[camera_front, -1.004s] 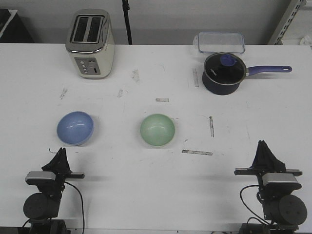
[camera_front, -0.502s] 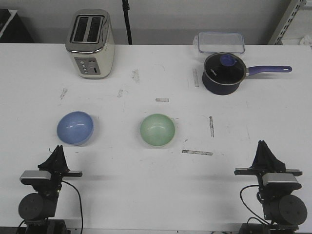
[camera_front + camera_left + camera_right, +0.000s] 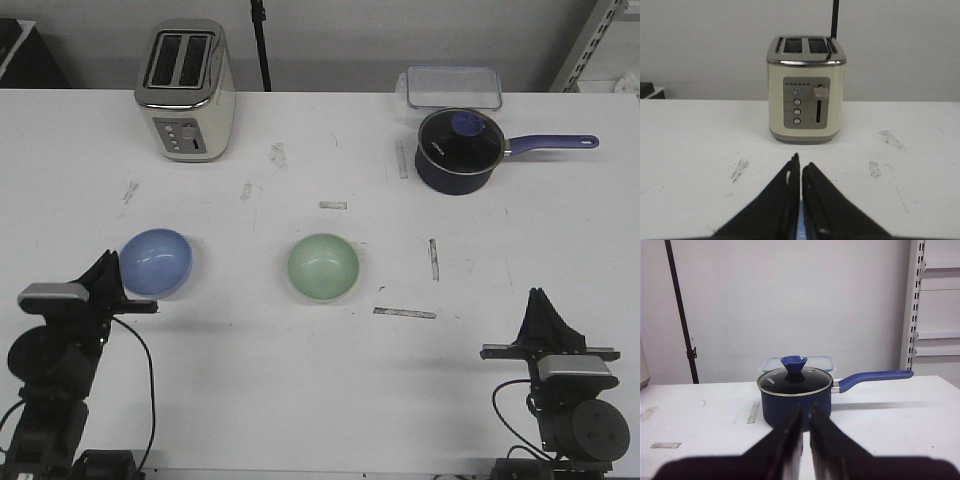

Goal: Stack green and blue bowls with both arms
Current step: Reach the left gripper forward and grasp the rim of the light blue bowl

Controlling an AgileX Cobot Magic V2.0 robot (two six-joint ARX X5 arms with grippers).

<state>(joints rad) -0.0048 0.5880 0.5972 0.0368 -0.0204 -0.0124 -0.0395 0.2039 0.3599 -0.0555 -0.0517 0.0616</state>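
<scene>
Bowls first: the light periwinkle-blue glossy round bowl (image 3: 155, 263) sits at about nine o'clock on the white scuffed table (image 3: 300, 380), and the pale mint-green glossy round bowl (image 3: 323, 267) sits near the centre, the two well apart and both upright and empty. Neither is gripped.

The left hand (image 3: 108, 277) is high above the table, its black pointed fingers pressed together with only a sliver between them in the left wrist view (image 3: 800, 172). The right hand (image 3: 543, 312) rests at about five o'clock, well away from both bowls, fingers likewise closed (image 3: 805, 422).

The risk, as I judge it, lies in that closed left hand. If it advances without spreading, the tips would shove the bowl rather than straddle its wall, and a smooth, light, curved bowl on a slick tabletop would likely skate or spin off. The rim is thin and rounded, so a pinch set too shallow could slip. The green bowl lies far from the right hand, so its reach is long, and any tilt in carrying could seat one bowl crooked in the other.
</scene>
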